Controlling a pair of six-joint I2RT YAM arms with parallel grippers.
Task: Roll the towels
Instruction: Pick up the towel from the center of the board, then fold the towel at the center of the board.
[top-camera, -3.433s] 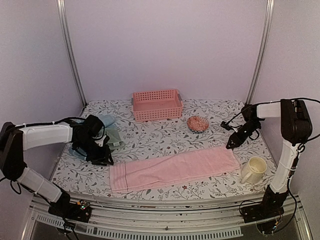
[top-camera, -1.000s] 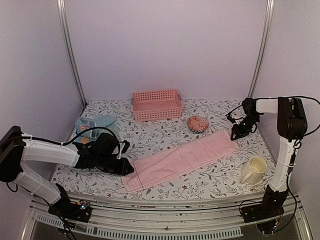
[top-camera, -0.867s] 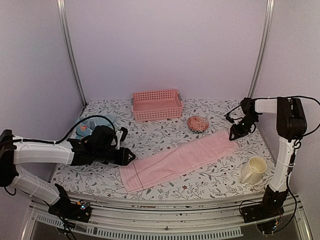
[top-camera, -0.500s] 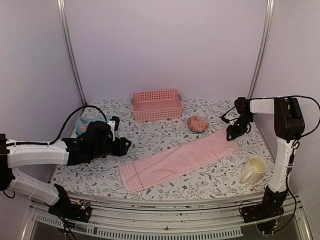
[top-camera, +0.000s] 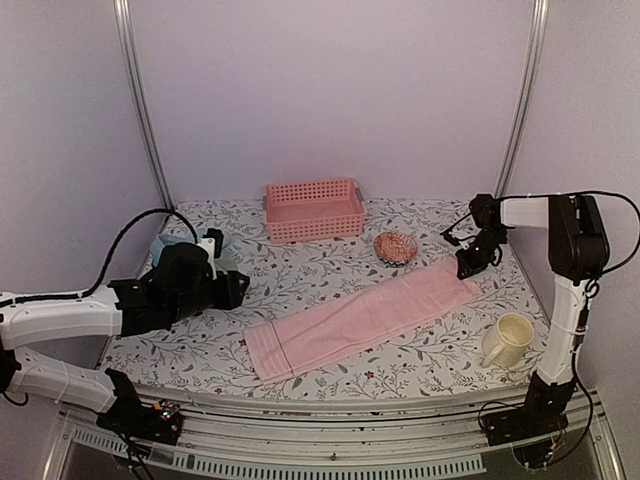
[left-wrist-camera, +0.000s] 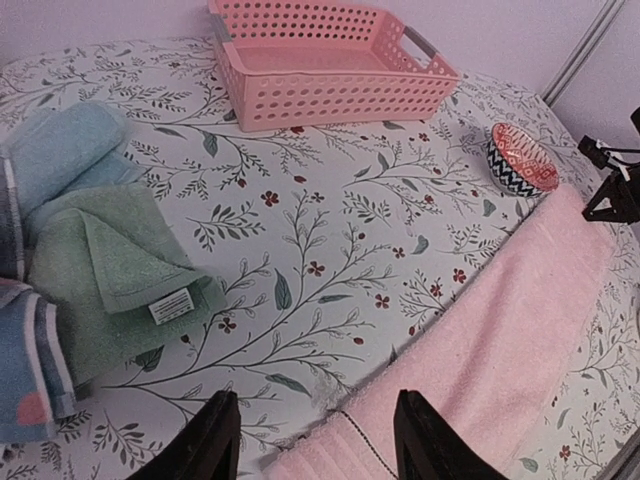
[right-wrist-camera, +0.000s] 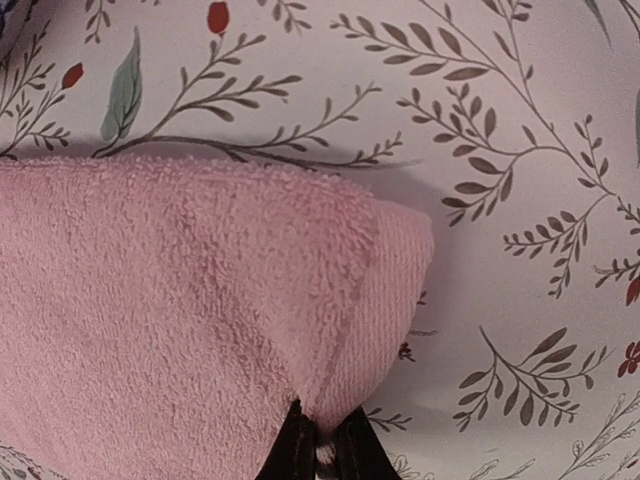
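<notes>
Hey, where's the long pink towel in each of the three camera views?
Top external: pink towel lies diagonally across the middle, near-left to far-right.
Left wrist: pink towel at lower right.
Right wrist: pink towel fills the left, short end pinched by the right gripper at the bottom.
Shared landmark: floral table cover, in all three.

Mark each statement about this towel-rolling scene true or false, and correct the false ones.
1. The right gripper pinches a short end of the pink towel. True.
2. The pink basket holds a rolled towel. False: it is empty.
3. The left gripper is open and holds nothing. True.
4. The mug stands on the pink towel. False: it stands on the table, beside the towel.
5. The pink towel is already rolled up. False: it lies spread out flat.
</notes>
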